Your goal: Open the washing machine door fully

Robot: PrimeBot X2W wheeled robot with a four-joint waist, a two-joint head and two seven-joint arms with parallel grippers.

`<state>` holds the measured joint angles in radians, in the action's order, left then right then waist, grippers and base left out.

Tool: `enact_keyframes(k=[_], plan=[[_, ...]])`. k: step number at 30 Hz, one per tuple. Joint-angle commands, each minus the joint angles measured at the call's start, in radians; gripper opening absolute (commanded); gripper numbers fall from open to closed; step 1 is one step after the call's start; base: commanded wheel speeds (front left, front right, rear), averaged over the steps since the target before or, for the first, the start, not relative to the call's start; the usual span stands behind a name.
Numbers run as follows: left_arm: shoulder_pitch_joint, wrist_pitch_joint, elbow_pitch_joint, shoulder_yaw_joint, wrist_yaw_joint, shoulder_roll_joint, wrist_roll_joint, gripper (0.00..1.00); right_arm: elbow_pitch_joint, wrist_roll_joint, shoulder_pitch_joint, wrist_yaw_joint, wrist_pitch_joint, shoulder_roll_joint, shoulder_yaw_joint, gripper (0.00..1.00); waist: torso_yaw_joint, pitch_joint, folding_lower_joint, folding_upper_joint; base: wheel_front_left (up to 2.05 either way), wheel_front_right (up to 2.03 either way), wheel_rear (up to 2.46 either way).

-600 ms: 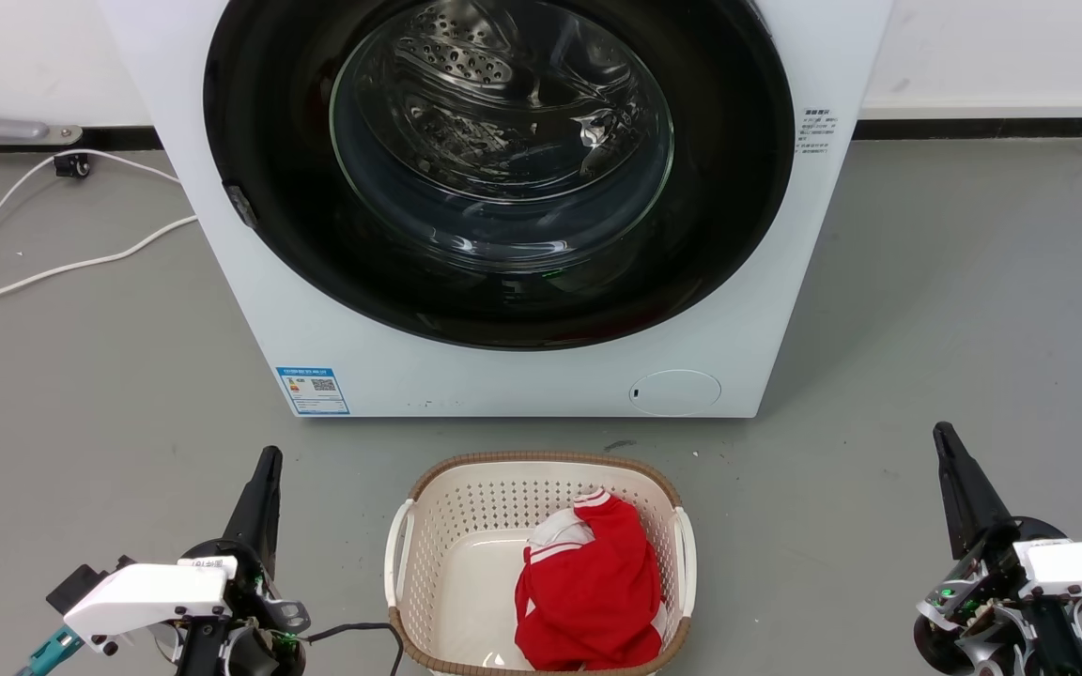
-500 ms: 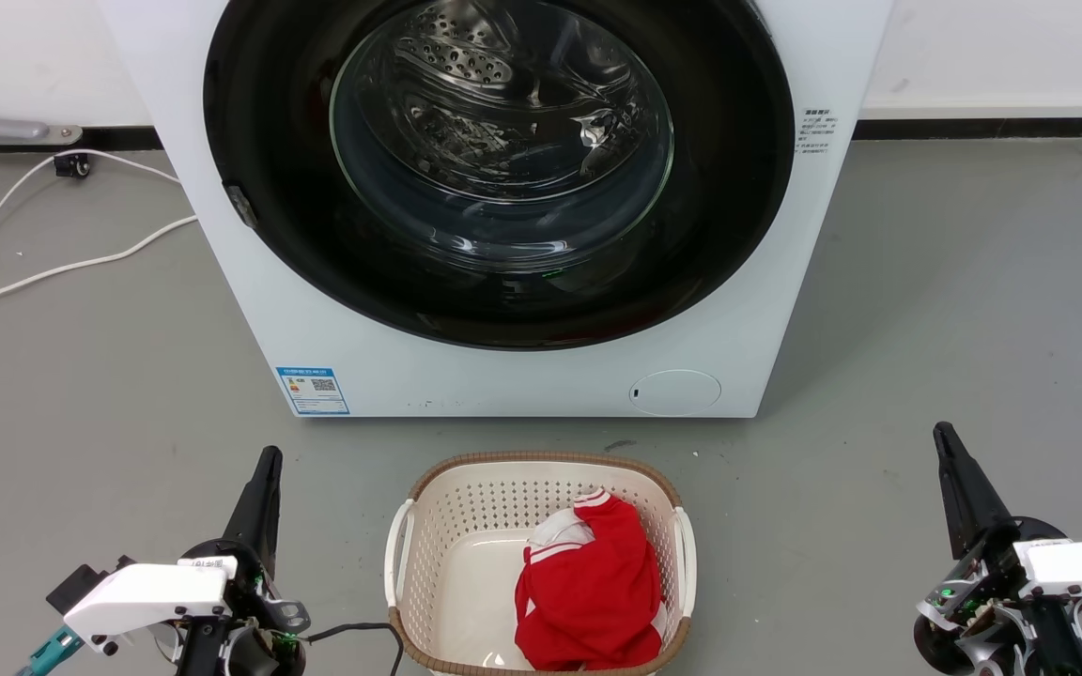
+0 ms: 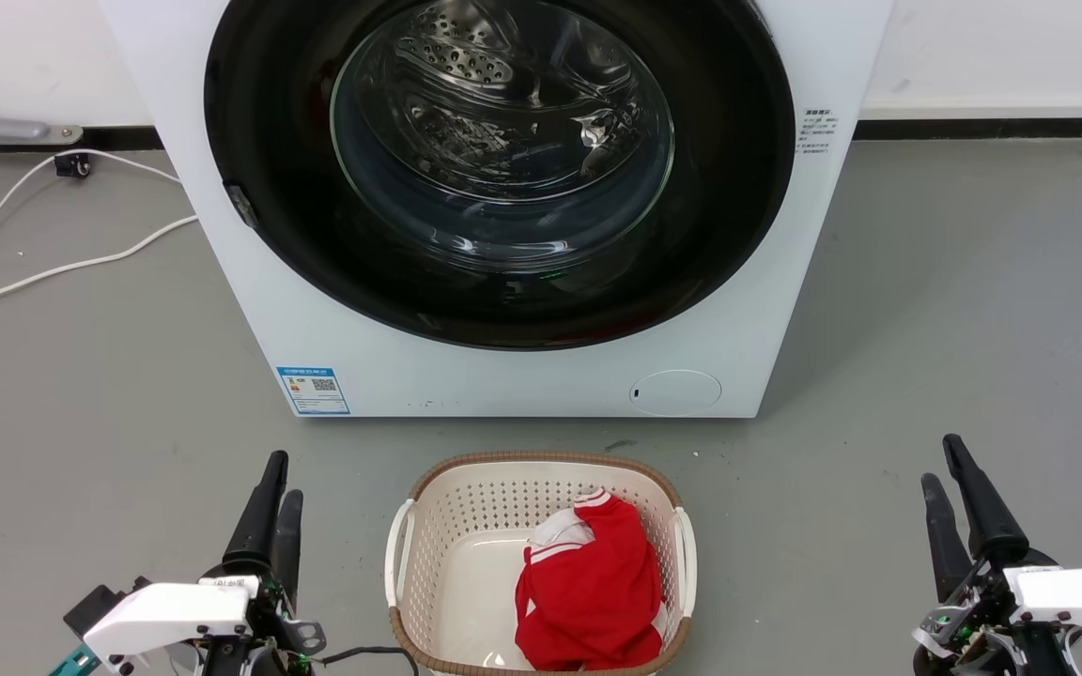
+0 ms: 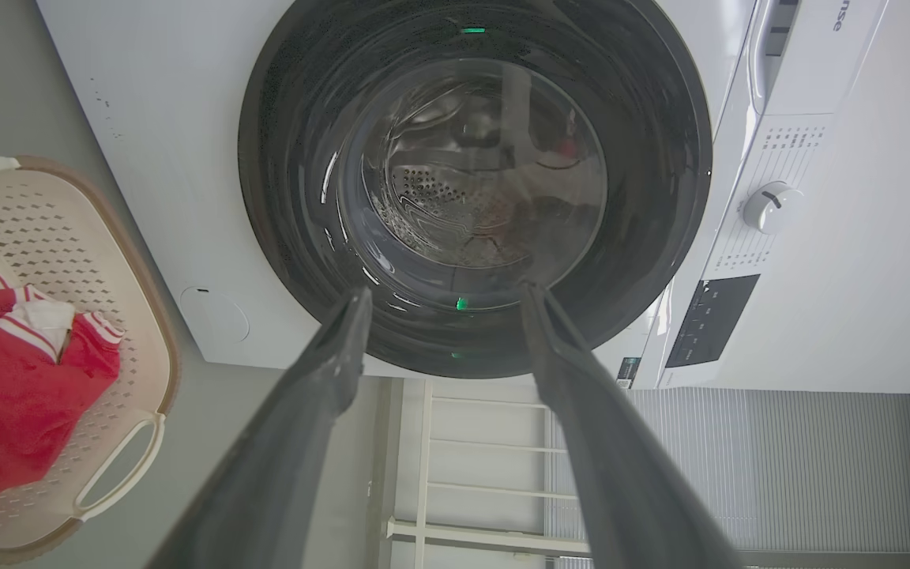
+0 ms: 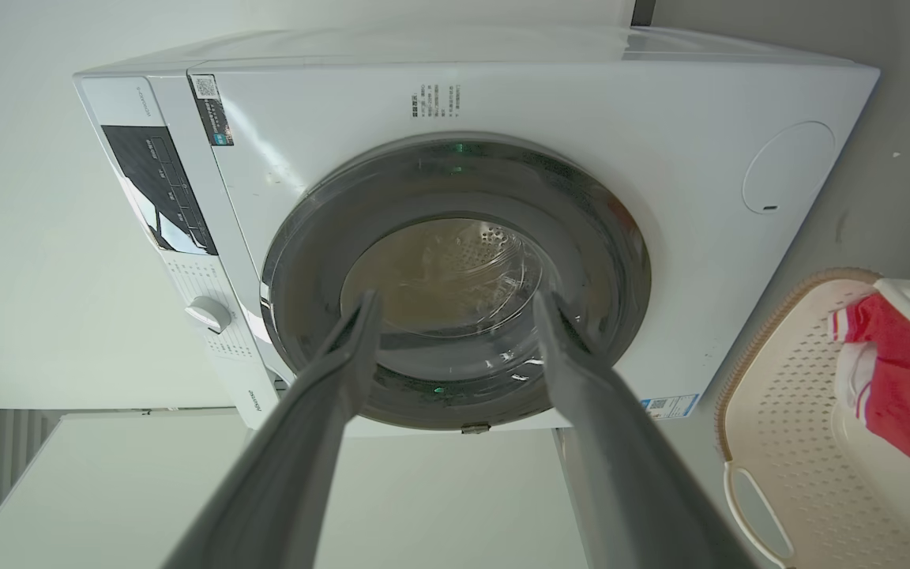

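The washing machine door (image 3: pixel 502 160) is a big glossy black disc with a clear glass bowl centre, lying flush against the white machine front; it also shows as the door (image 4: pixel 475 182) and the door (image 5: pixel 455 276) in the wrist views. My left gripper (image 3: pixel 284 477) hovers well above the floor at the lower left, open and holding nothing, well short of the machine. My right gripper (image 3: pixel 941 460) is at the lower right, likewise open and holding nothing. In the wrist views the left gripper (image 4: pixel 446 292) and the right gripper (image 5: pixel 456 296) each point at the door with the fingers spread.
A cream laundry basket (image 3: pixel 428 526) with a red garment (image 3: pixel 588 591) stands on the grey floor between the arms, right in front of the machine. A small round white flap (image 3: pixel 675 391) sits low on the machine's front. White cables (image 3: pixel 53 272) trail across the floor at left.
Both grippers have gone from a single closed dark point to two spread fingers, and both have shifted slightly. The door and basket have not moved.
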<state>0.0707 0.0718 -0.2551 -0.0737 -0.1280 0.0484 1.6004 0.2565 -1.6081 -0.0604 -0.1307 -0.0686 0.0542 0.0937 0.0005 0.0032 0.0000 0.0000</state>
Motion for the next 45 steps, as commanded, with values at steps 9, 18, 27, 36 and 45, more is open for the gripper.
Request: enact_keyframes(k=[9, 18, 27, 36, 45], plan=[[0.037, -0.046, 0.091, 0.002, -0.001, 0.003, -0.112, 1.00, -0.074, 0.154, -0.012, 0.000, 0.046, 0.001, 0.000, 1.00, 0.005, 0.001, 0.0000, 0.0000, 0.00, 0.00, 0.00], [0.059, -0.084, 0.156, 0.012, -0.002, 0.003, -0.307, 1.00, -0.150, 0.414, -0.012, 0.000, 0.083, 0.000, -0.003, 1.00, 0.011, 0.003, 0.0000, 0.0000, 0.00, 0.00, 0.00], [0.076, -0.118, 0.197, 0.026, -0.002, 0.008, -0.529, 1.00, -0.216, 0.671, -0.003, 0.000, 0.117, 0.000, -0.005, 1.00, 0.014, 0.005, 0.0000, 0.0000, 0.00, 0.00, 0.00], [0.080, -0.150, 0.202, 0.050, -0.002, 0.020, -0.728, 1.00, -0.243, 0.886, 0.013, 0.000, 0.140, -0.001, -0.033, 1.00, 0.015, 0.006, 0.0000, 0.0000, 0.00, 0.00, 0.00], [0.069, -0.178, 0.179, 0.076, -0.002, 0.029, -0.899, 1.00, -0.238, 1.058, 0.032, 0.000, 0.136, -0.001, -0.048, 1.00, 0.016, 0.004, 0.0000, 0.0000, 0.00, 0.00, 0.00]])
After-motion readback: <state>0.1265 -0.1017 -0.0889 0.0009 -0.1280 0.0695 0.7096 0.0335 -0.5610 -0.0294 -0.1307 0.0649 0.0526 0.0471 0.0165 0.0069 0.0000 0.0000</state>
